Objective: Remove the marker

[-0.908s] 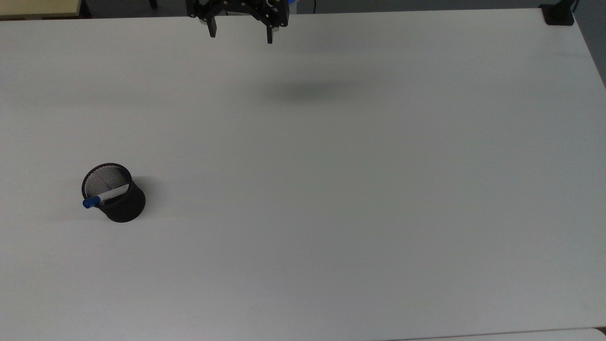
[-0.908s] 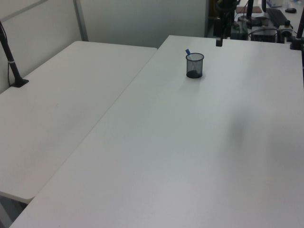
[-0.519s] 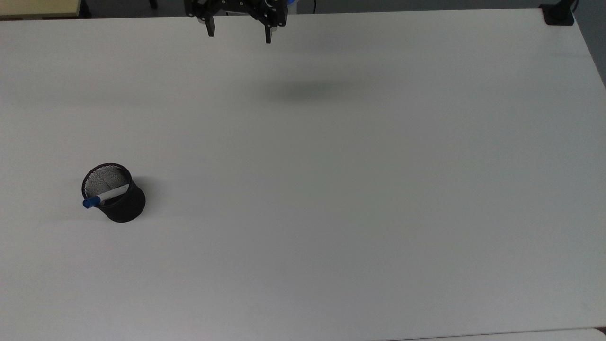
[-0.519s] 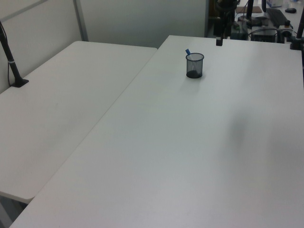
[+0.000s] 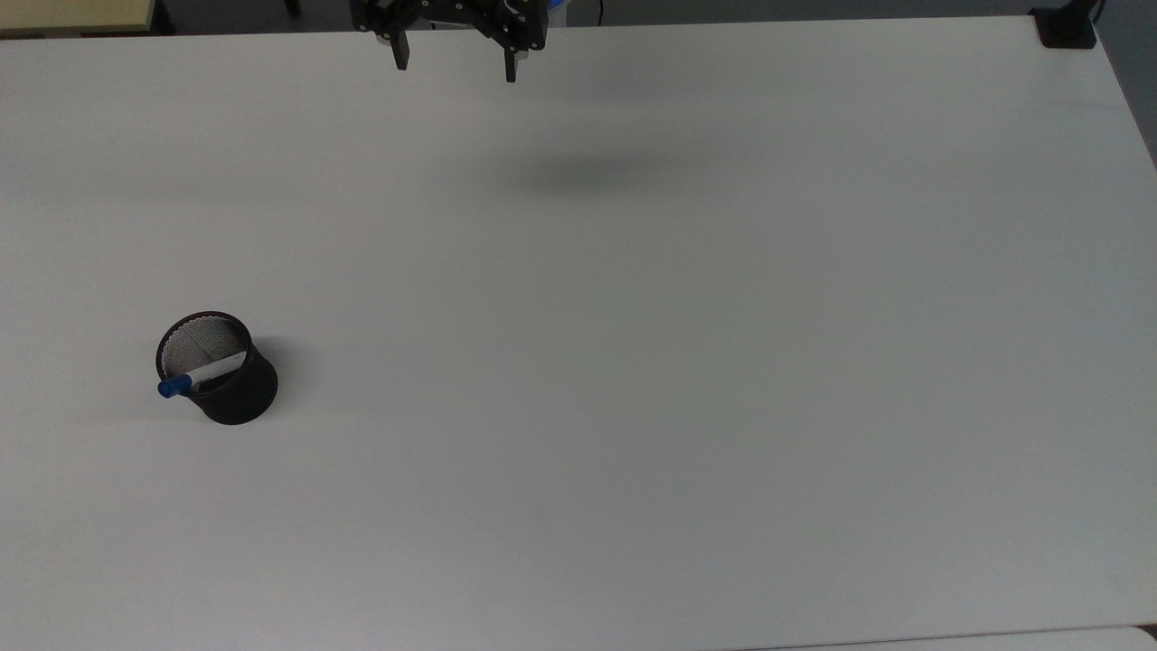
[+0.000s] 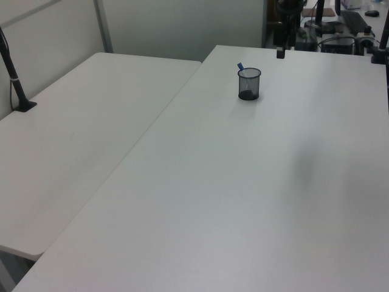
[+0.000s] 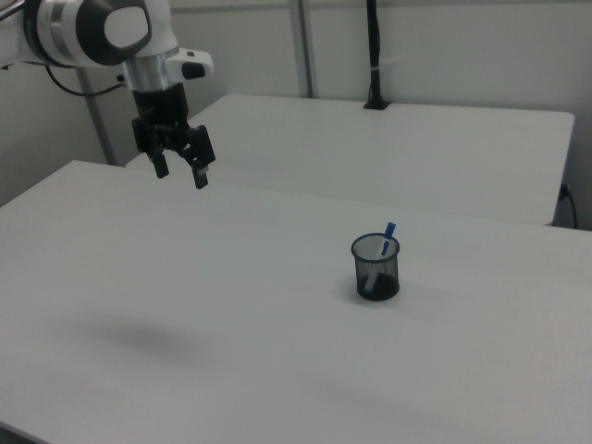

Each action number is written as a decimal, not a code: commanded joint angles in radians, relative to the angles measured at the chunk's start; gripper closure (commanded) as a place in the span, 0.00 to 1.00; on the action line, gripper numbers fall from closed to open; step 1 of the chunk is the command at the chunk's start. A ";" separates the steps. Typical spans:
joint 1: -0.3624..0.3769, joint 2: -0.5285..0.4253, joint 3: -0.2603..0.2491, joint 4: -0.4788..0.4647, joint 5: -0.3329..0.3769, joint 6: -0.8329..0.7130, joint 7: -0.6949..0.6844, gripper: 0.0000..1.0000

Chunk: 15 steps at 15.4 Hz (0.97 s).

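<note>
Wide white table [image 5: 633, 362]; black two-finger gripper [image 7: 181, 173] hangs high over it, fingers spread wide, holding nothing; round black mesh cup [image 5: 220, 371] well apart, slim white marker with blue cap [image 5: 185, 380] leaning inside, cap over rim

You see the slim white, blue-capped marker [image 5: 201, 375] partly hidden inside the black mesh cup [image 5: 221, 371]; the top view's upper edge crops the black two-finger gripper [image 5: 455, 70].

No writing, brand, number or sign can be read anywhere (the marker [image 5: 201, 375] at lower left included).
</note>
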 commanded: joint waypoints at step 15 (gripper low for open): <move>-0.058 -0.001 -0.012 -0.001 -0.019 0.091 -0.063 0.00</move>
